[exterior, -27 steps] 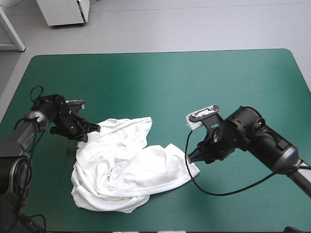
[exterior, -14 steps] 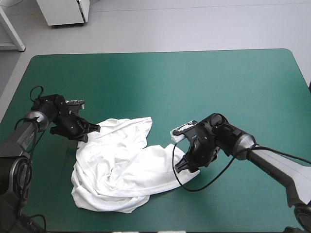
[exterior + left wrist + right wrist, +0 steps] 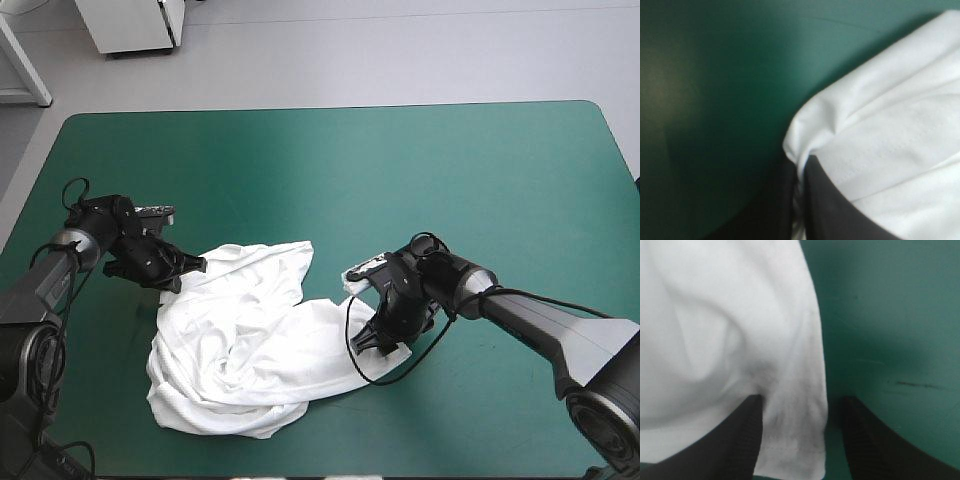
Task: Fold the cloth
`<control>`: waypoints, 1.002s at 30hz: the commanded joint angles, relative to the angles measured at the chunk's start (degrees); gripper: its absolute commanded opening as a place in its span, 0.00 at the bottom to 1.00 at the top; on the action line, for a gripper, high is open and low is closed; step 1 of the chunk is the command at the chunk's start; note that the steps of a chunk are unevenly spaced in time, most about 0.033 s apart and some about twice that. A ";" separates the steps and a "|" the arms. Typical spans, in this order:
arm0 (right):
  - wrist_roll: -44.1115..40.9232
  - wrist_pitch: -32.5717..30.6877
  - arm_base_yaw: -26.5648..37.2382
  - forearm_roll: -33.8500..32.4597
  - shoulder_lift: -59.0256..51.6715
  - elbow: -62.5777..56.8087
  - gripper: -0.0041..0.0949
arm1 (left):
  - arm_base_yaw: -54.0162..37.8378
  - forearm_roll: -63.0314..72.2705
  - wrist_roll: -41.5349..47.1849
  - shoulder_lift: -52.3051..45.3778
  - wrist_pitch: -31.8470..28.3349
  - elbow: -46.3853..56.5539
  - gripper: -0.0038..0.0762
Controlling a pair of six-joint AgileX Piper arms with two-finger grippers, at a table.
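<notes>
The white T-shirt [image 3: 250, 340] lies as a crumpled heap on the teal-green cover, left of the middle. My left gripper [image 3: 198, 264] is shut on the T-shirt at its far left corner; in the left wrist view the cloth [image 3: 880, 135] is pinched between the black fingers [image 3: 822, 200]. My right gripper [image 3: 372, 343] is down at the T-shirt's right edge. There its fingers [image 3: 740, 440] stand open, astride the hemmed edge of the cloth [image 3: 795, 440], which lies between them.
Bare teal-green cover [image 3: 450, 170] stretches across the far half and the right side of the table. The table's near edge runs close below the heap.
My right gripper has moved left and down from beside the T-shirt onto its right edge. The left gripper and the heap have stayed put.
</notes>
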State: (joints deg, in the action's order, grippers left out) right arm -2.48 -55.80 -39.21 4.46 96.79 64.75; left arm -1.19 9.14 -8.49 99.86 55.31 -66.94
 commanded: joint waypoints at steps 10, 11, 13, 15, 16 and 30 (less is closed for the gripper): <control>1.10 0.37 -3.88 7.66 0.71 -3.44 0.02 | 0.09 -2.22 -0.15 -0.27 -2.16 0.40 0.04; 0.84 0.03 -3.88 7.07 0.48 -2.89 0.02 | 0.09 -2.22 -0.15 -0.28 -1.94 0.28 0.04; -0.57 -1.44 -3.88 4.04 -0.44 -1.11 0.02 | 0.09 -1.53 -0.15 -0.91 -1.18 -0.33 0.04; -2.56 -3.19 -3.88 0.26 -1.91 1.34 0.02 | 0.09 -1.23 -0.15 -2.08 -0.55 -1.44 0.04; -3.51 -3.92 -3.88 -1.96 -2.99 2.89 0.02 | 0.09 -1.23 -0.47 -3.04 -0.15 -2.19 0.04; -9.04 -13.65 -0.45 -24.37 -15.87 31.67 0.02 | 0.09 3.06 -2.48 -17.71 7.64 -22.69 0.04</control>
State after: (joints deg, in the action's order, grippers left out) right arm -11.37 -69.40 -40.97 -15.76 84.98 89.74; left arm -1.25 9.36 -10.83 86.56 63.41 -83.81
